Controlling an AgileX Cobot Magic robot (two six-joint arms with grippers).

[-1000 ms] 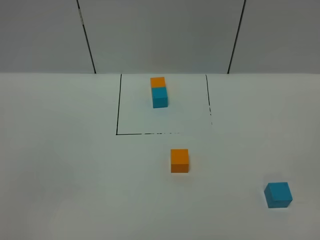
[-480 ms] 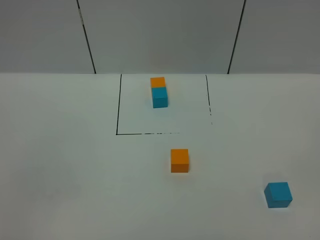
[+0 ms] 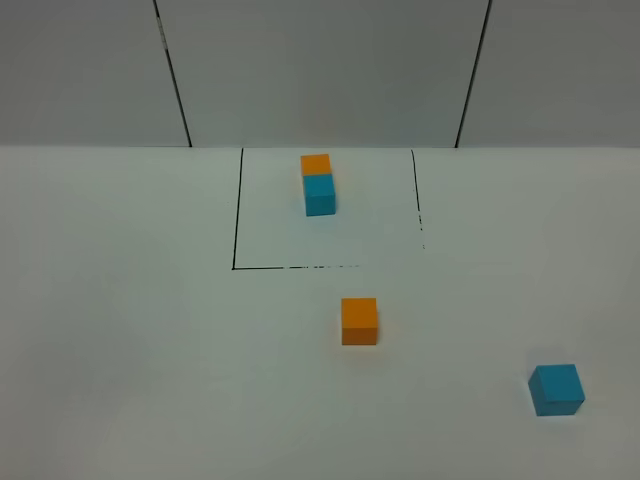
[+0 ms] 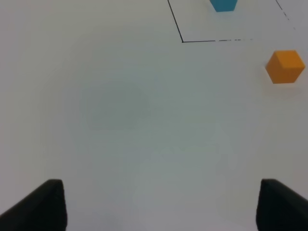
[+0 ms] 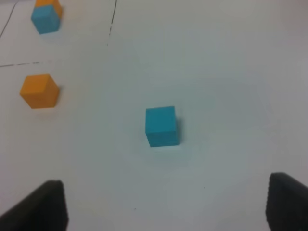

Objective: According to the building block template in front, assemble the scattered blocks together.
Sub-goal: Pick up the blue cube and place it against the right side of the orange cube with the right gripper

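The building block template, an orange cube joined to a cyan one, sits at the back inside a thin black outline. Of the scattered blocks, the orange block lies just in front of the outline and the cyan block at the front right. Neither arm shows in the exterior high view. My left gripper stands open over bare table, with the orange block well ahead of it. My right gripper is open too, and the cyan block lies a short way ahead, between the lines of its fingers.
The white table meets a grey panelled wall at the back. The black outline is broken along its front and right sides. The right wrist view also shows the orange block and the template farther off.
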